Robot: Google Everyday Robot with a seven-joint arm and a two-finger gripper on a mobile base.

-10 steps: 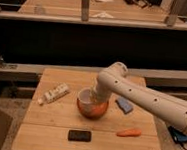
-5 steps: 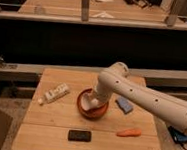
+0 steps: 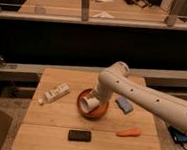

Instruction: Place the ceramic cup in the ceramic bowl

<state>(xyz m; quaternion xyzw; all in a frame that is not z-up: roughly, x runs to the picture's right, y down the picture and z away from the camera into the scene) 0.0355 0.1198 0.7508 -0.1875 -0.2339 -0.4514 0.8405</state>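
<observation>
Tool (image 3: 95,101), held still over the ceramic bowl (image 3: 101,112) on the worktop (image 3: 51,125), grasps the tilted ceramic cup (image 3: 89,103) just beneath it, mouth toward the camera, leaving only release, apparently.

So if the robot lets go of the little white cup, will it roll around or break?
The white cup lies tilted inside the orange bowl, so it would probably roll a little, and the bowl's wall should stop it. It looks hard like ceramic, so a bump might chip it. The claw is above it.
</observation>
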